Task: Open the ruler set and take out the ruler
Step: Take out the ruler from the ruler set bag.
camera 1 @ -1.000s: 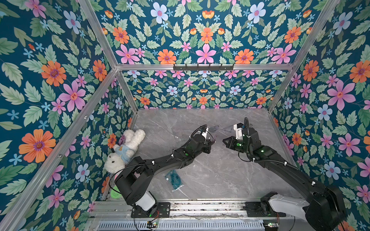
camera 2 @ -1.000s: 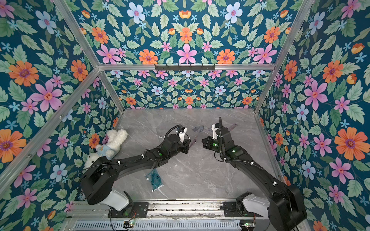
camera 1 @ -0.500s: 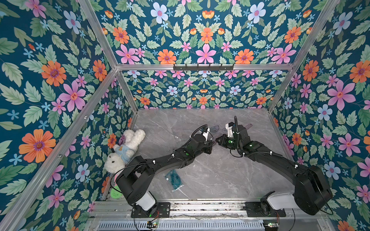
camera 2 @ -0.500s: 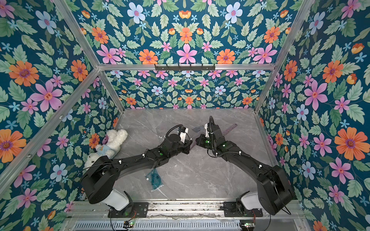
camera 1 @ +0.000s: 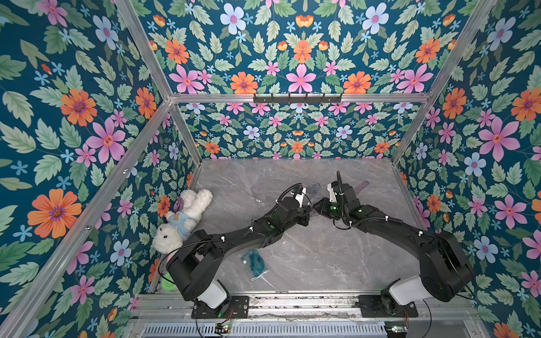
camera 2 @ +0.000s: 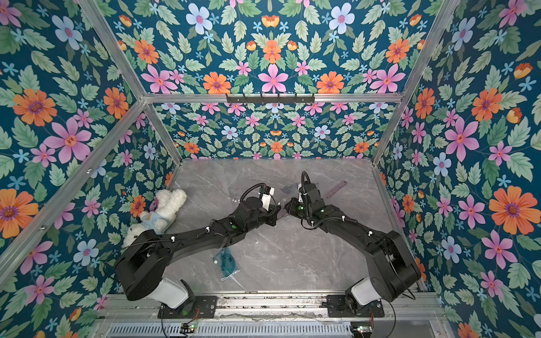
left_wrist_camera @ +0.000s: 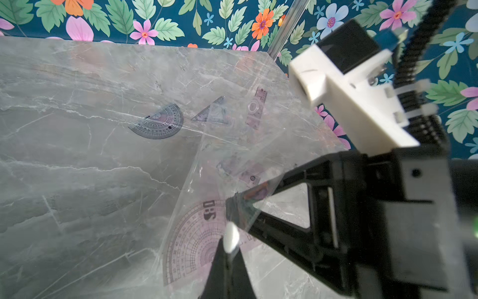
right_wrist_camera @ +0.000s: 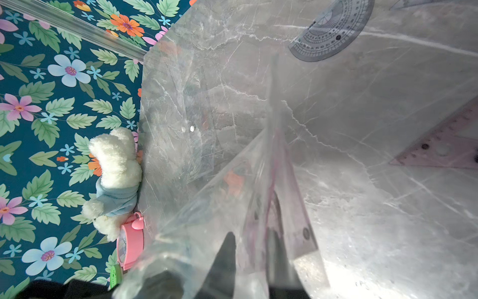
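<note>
We find the ruler set point(left_wrist_camera: 222, 155), a clear plastic bag, held up above the middle of the table point(left_wrist_camera: 77, 160) between the two arms. The left gripper point(left_wrist_camera: 229, 247) is pinched tight on one edge of the film. The right gripper point(right_wrist_camera: 252, 242) has its jaws a little apart, with film and what looks like the purple protractor point(right_wrist_camera: 292, 220) between them. We cannot tell whether it grips.

We judge the bag light, limp and slippery. It will crumple and slide rather than push back, so we would hold it at a doubled edge near its mouth. The protractor looks thin, stiff and slick. We would take it by the end nearest the opening, flat faces between the pads, and draw it out lengthwise. It may snag on the bag.
</note>
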`<state>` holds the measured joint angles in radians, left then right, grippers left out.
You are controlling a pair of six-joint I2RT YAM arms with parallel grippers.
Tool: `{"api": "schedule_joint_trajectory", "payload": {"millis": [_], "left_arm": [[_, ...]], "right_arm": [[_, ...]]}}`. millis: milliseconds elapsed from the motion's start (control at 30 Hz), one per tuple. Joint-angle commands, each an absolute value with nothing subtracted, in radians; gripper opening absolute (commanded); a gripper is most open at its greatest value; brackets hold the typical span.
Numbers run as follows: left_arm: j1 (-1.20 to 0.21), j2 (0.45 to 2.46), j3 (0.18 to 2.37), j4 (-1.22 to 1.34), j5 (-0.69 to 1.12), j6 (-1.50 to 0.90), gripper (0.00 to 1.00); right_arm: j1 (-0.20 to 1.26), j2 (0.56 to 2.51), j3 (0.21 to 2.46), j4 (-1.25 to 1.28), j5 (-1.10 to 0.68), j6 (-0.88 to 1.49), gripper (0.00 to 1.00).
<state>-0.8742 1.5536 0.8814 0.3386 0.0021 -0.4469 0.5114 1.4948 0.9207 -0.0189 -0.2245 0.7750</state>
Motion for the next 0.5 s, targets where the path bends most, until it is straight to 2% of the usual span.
{"api": "schedule_joint_trajectory", "payload": {"millis": [0,467], "left_arm": [[-0.874,1.551,0.881,0.380,0.005,-0.456,0.00],[-0.885,1.564,0.882,0.382,0.002,-0.459,0.00]], "right_arm": [[0.512,1.500,0.929,-0.005,-0.206,0.767,0.24],[0.511,1.457,0.949,-0.098,-0.088,0.691,0.29]]}}
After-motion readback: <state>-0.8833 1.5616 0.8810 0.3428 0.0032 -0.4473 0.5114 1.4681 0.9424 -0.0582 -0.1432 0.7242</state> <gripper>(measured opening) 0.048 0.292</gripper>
